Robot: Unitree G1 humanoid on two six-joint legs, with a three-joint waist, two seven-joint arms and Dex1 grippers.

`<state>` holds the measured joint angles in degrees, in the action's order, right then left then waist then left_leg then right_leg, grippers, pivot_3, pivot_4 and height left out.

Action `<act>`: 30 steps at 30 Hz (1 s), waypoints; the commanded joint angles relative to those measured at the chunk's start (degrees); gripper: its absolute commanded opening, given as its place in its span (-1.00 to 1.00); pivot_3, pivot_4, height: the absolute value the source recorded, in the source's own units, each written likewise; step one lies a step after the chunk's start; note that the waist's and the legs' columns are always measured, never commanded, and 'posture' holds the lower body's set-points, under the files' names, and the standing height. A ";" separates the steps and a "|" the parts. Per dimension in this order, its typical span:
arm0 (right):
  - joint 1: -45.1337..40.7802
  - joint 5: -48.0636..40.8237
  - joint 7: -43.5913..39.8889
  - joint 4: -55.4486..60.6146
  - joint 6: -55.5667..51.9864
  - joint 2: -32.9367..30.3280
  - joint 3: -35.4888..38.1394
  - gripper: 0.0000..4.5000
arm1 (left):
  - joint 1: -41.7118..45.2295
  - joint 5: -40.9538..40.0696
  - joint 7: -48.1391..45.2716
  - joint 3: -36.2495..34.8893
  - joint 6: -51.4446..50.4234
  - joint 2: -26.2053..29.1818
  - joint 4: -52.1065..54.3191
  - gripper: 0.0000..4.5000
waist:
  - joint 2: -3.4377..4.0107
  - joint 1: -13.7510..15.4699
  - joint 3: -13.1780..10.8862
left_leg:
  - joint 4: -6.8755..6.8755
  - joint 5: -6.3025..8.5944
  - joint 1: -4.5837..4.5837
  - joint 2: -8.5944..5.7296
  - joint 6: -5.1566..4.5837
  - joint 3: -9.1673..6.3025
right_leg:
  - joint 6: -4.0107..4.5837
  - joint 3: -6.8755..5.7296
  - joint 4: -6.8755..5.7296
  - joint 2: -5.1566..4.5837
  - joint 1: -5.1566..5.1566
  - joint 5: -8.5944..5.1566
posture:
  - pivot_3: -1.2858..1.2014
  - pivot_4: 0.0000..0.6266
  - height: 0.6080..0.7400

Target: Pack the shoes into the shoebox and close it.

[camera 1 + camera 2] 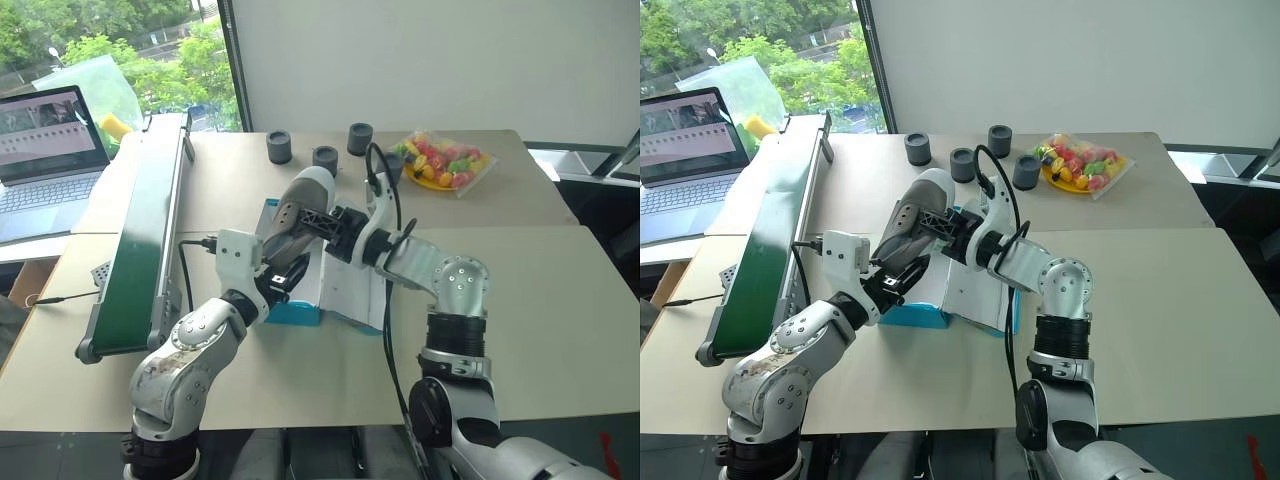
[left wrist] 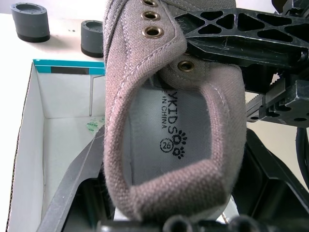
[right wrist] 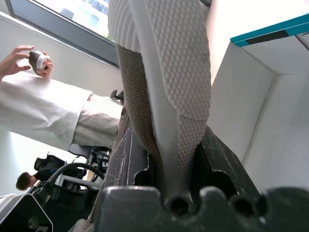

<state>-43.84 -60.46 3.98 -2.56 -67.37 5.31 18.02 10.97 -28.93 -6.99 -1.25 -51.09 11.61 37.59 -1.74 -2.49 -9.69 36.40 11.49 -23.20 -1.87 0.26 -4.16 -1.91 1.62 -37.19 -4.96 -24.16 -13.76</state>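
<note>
Both grippers grip one grey sneaker (image 1: 912,215) above the open shoebox (image 1: 915,312). The left gripper (image 1: 902,277) clamps its heel at seven o'clock; the right gripper (image 1: 932,228) pinches its side at three o'clock.

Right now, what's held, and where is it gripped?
One shoe, over the open shoebox: left gripper at its heel, right gripper across sole and upper.

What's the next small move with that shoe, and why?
Probably let the left gripper release. Both grippers pinch the same shoe above the open shoebox; the right gripper now clamps its sole and side, so it can lower it in alone.
</note>
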 commanded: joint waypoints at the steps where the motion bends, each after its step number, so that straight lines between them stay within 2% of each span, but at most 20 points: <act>1: -3.23 -4.83 -0.75 1.95 0.69 5.58 -1.90 -0.76 | 0.45 -0.44 -0.45 0.66 -0.13 0.52 2.00 0.15 | 0.00 -0.01 0.00 | 0.00 0.00 0.00 0.00 0.00 0.00 | 0.00 0.00 0.00 0.00 0.00 0.00 | 0.03 -0.52 1.00; 2: -3.21 -5.07 -0.65 1.94 0.76 5.53 -2.03 -0.76 | 0.40 -0.16 -0.42 0.81 -0.04 0.83 2.05 0.15 | 0.00 -0.01 0.00 | 0.00 0.00 0.00 0.00 0.00 0.00 | 0.00 0.00 0.00 0.00 0.00 0.00 | 0.03 -0.52 1.00; 4: -3.05 -5.12 -0.42 1.89 0.95 5.37 -2.54 -0.76 | -0.13 0.61 -0.71 1.60 0.63 1.75 2.51 0.57 | 0.00 0.00 0.00 | 0.00 0.00 0.00 0.00 0.00 0.00 | 0.00 0.00 0.00 0.00 0.00 0.00 | 0.03 -0.52 1.00; 5: -2.96 -5.16 -0.31 1.85 1.08 5.27 -2.79 -0.76 | -0.27 0.90 -0.54 1.93 0.65 2.00 2.66 0.67 | 0.00 -0.03 0.00 | 0.00 0.00 0.00 0.00 0.00 0.00 | 0.00 0.00 0.00 0.00 0.00 0.00 | 0.03 -0.52 1.00; 7: -2.83 -4.19 -0.70 1.87 1.85 4.44 -3.91 -0.76 | -0.55 0.99 -0.59 2.30 0.73 2.39 3.09 0.99 | 0.00 0.02 0.00 | 0.00 0.00 0.00 0.00 -0.01 0.01 | 0.00 0.00 0.00 0.00 0.00 0.00 | 0.03 -0.52 1.00; 11: -5.06 -1.07 0.68 -1.50 6.42 2.35 -2.54 -0.76 | -2.23 1.16 -1.17 2.01 1.06 3.58 4.33 0.99 | 0.00 -0.12 0.00 | 0.00 0.00 0.01 0.01 -0.01 0.00 | 0.00 0.00 0.00 0.01 -0.01 0.00 | 0.03 -0.52 1.00; 14: -10.59 3.50 2.13 -8.19 10.17 -2.66 -0.92 -0.76 | -5.77 1.56 -2.40 1.47 0.93 6.64 6.75 0.99 | 0.03 -0.21 -0.02 | 0.00 0.00 0.02 0.02 -0.01 0.02 | 0.00 0.05 -0.02 0.02 -0.04 0.00 | 0.03 -0.52 1.00; 17: -16.85 7.26 5.58 -17.16 9.41 -6.69 0.41 -0.76 | -10.03 0.58 -4.30 -0.63 0.62 9.68 9.70 0.99 | 0.04 0.00 -0.02 | -0.01 0.00 0.01 0.03 -0.01 0.10 | 0.00 0.09 -0.01 0.05 -0.06 0.01 | 0.03 -0.52 1.00; 20: -20.22 8.30 8.09 -23.05 5.10 -7.30 1.11 -0.76 | -11.79 -0.45 -6.39 -2.34 0.36 12.56 11.82 0.99 | 0.03 0.40 -0.02 | -0.04 0.01 0.00 0.04 -0.02 0.11 | 0.01 0.05 0.09 0.05 -0.01 0.00 | 0.03 -0.52 1.00; 24: -22.61 8.34 11.15 -25.57 -2.43 -6.34 1.70 -0.76 | -13.63 -3.31 -12.77 -8.88 1.27 19.91 14.62 0.99 | 0.05 -0.33 -0.03 | -0.07 0.02 -0.01 0.17 -0.05 0.25 | 0.05 0.19 0.08 0.11 -0.09 0.03 | 0.03 -0.52 1.00; 27: -22.73 7.82 15.72 -25.21 -7.95 -3.06 3.92 -0.76 | -17.63 -5.56 -23.57 -18.61 3.65 29.36 14.14 0.99 | 0.07 -0.70 -0.05 | -0.08 0.04 -0.02 0.50 -0.07 0.46 | 0.18 0.36 0.11 0.44 -0.17 0.11 | 0.03 -0.52 1.00; 30: -21.25 10.17 18.99 -23.94 -9.43 -0.69 4.77 -0.76 | -20.36 -7.04 -30.46 -24.19 5.53 35.28 12.62 0.99 | 0.12 -0.84 -0.07 | -0.14 0.07 0.05 0.69 -0.11 0.67 | 0.25 0.44 0.14 0.59 -0.21 0.13 | 0.03 -0.52 1.00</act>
<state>-64.35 -50.63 21.36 -29.56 -75.67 3.68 21.96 -8.69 -34.29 -32.78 -21.95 -48.11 45.32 49.76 -1.62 -3.33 -9.77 36.26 11.56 -23.15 -1.17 0.15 -3.47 -1.66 2.05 -37.03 -4.37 -24.36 -13.63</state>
